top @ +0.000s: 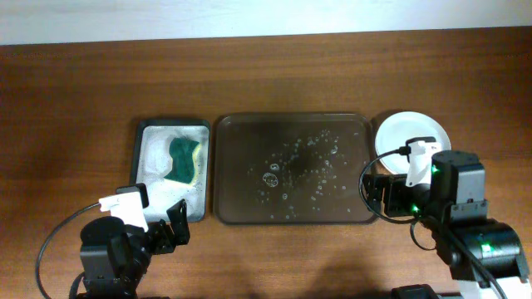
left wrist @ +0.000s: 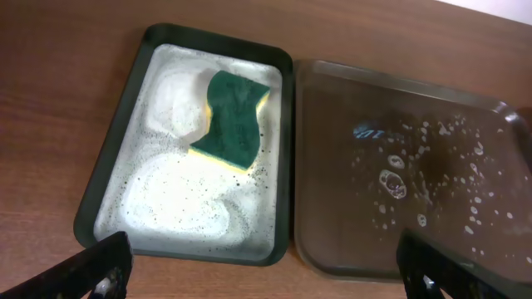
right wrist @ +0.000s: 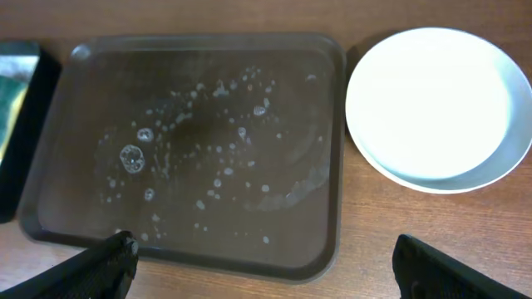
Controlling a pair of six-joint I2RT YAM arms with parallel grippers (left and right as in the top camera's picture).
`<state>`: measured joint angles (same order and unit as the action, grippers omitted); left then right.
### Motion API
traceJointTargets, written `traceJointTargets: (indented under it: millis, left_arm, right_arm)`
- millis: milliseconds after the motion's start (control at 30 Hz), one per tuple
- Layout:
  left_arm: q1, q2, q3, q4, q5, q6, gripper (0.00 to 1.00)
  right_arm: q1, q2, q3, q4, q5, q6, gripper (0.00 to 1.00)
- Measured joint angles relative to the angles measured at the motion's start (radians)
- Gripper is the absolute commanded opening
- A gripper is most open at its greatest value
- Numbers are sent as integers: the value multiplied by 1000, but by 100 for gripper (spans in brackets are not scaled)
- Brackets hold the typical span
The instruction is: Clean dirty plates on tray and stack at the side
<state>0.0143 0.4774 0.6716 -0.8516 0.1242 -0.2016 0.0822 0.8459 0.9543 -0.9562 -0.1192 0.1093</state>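
The dark brown tray (top: 293, 214) lies mid-table with only soap bubbles and water on it; it also shows in the left wrist view (left wrist: 332, 257) and the right wrist view (right wrist: 324, 166). A white plate sits on the table right of the tray, partly hidden by my right arm; in the right wrist view (right wrist: 432, 104) the plate looks clean. My left gripper (left wrist: 266, 274) is open and empty above the front edge of the smaller black tray. My right gripper (right wrist: 262, 266) is open and empty over the brown tray's front right corner.
A smaller black tray (top: 140, 166) with soapy foam and a green sponge (top: 184, 159) stands left of the brown tray; it also shows in the left wrist view (left wrist: 112, 158) with the sponge (left wrist: 233, 120). The wooden table (top: 75, 100) runs to a pale wall at the back.
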Motion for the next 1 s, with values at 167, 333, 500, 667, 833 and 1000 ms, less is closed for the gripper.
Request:
traceJointTargets:
  millis: [167, 333, 500, 667, 833, 1000]
  left_arm:
    - [0, 0, 0, 0, 0, 0, 99]
    - [0, 0, -1, 0, 0, 0, 99]
    - [0, 0, -1, 0, 0, 0, 99]
    - [0, 0, -2, 0, 0, 0, 99]
    - [0, 0, -3, 0, 0, 0, 99]
    - [0, 0, -3, 0, 0, 0, 99]
  right_arm:
    - [69, -12, -3, -1, 7, 0, 99]
    - [75, -103, -7, 1, 49, -5, 99]
    - [62, -264, -78, 107, 76, -5, 99]
    - [8, -503, -289, 289, 81, -4, 99]
    - [-63, -722, -533, 492, 50, -5, 99]
    - [-93, -827, -716, 755, 35, -5, 99]
